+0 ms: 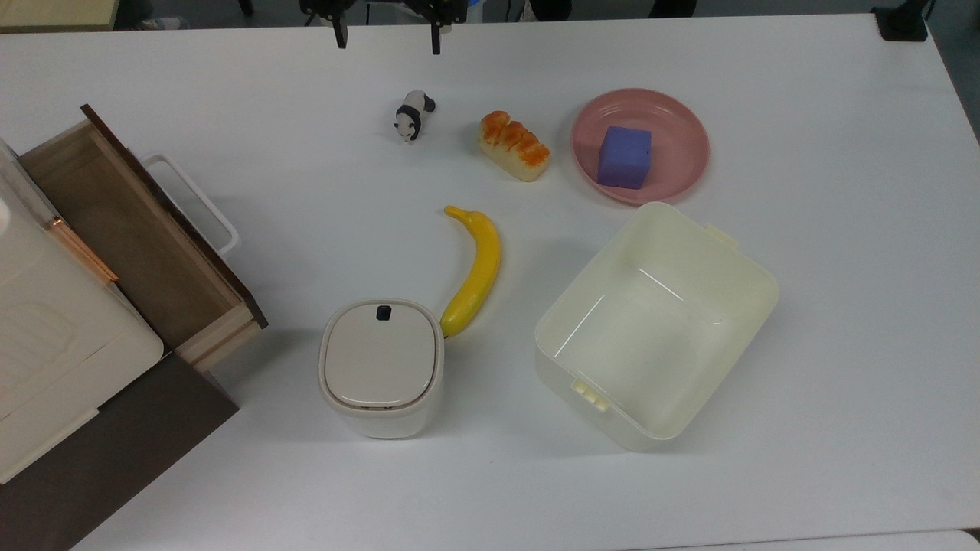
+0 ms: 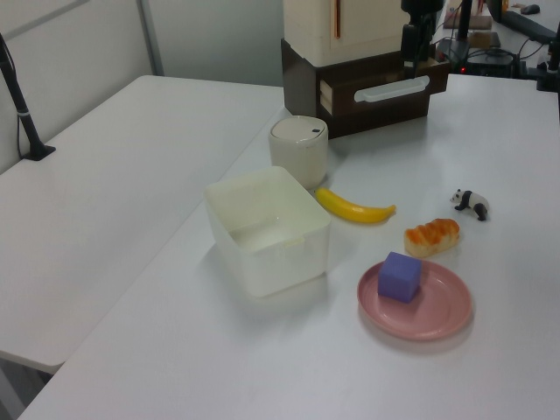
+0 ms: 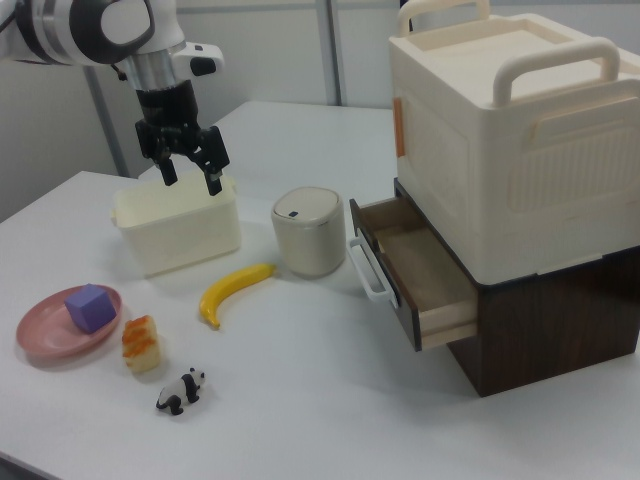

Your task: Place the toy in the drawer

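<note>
The arm (image 3: 90, 25) has glossy white rounded shells with a black band at the joint and a grey metallic wrist. Below sits a black gripper (image 3: 190, 172) with two slim black fingers (image 3: 213, 178).

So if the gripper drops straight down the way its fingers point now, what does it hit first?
Probably bare table. In the top view the open gripper hangs near the table's far edge, fingers pointing down, with the panda toy apart from it, nearer the camera. Depth is uncertain, so it could land closer to the panda.
</note>
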You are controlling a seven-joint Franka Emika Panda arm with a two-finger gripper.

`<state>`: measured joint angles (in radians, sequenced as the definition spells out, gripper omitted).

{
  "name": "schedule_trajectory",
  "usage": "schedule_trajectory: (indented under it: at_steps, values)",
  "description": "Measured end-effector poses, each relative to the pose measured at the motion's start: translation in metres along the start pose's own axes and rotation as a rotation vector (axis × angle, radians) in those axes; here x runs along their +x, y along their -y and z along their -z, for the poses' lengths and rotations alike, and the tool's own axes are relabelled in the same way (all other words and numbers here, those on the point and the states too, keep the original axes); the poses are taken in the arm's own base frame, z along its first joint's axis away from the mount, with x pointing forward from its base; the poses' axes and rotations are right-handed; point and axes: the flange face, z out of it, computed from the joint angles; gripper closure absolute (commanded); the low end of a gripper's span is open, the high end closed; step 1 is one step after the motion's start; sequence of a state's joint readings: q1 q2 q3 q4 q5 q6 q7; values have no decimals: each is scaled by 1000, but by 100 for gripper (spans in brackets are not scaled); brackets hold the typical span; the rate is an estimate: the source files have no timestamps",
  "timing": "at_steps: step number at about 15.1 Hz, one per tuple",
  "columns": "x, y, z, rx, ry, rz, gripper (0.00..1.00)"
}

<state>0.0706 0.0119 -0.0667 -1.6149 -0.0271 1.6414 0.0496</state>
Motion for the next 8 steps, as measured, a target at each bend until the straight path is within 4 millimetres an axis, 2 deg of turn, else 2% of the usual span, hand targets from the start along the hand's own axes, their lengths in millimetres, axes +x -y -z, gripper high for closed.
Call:
schedule_trajectory:
  at_steps: [4, 8]
  values:
    - [0, -10, 0, 0, 0, -22, 0]
    - [0, -43, -4, -2, 10, -80, 0]
